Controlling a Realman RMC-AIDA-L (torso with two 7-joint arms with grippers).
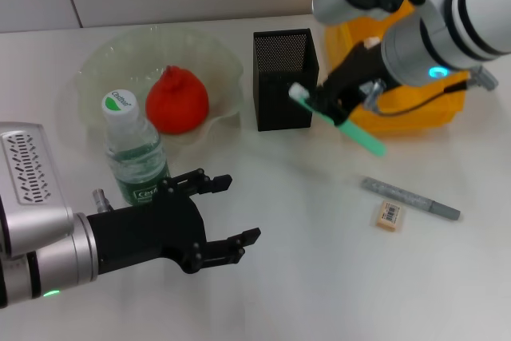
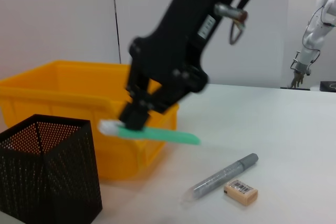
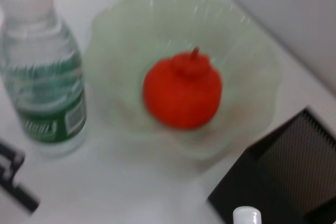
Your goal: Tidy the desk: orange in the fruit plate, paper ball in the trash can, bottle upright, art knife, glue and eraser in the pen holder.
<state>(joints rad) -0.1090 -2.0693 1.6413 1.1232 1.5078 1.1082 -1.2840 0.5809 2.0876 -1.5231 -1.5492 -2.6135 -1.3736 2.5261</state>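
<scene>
the right hand (image 1: 326, 104) is gripping a green stick with a white cap (image 1: 345, 125), holding it tilted above the worktop (image 1: 319, 261) just at the 3 o'clock side of the pen holder (image 1: 284, 80), in front of the trash can (image 1: 415, 105). the left hand (image 1: 219, 217) is hovering with fingers spread at 7 o'clock, beside the upright bottle (image 1: 132, 149). the orange (image 1: 177, 100) is sitting in the fruit plate (image 1: 100, 65). the eraser (image 1: 388, 215) is lying close to a grey pen (image 1: 411, 197) at 4 o'clock.
</scene>
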